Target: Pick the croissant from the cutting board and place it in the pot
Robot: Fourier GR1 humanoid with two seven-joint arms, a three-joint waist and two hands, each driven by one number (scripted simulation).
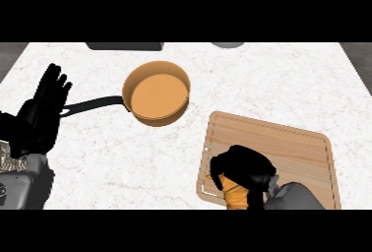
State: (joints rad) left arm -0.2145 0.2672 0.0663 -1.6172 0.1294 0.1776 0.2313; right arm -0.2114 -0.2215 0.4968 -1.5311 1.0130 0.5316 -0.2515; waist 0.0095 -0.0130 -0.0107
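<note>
White, faintly veined marble tabletop (291, 83) as seen from the head camera, with everything I am working on laid across it. At lower right lies the pale wooden cutting board (291, 147), a rounded rectangle with straight grain and a thin groove near its rim. Up and to the left of it, well apart, sits the pot (156, 93), round, copper-orange inside, its dark handle running left. My left hand (40, 118) rests open at the left edge, fingers up. My right hand (243, 170), the nearer one, is curled over the croissant (236, 194) at the board's near left corner; only a golden-brown, ridged crust shows below the fingers, its long axis hidden. I judge the carry runs up-left to the pot.
</note>
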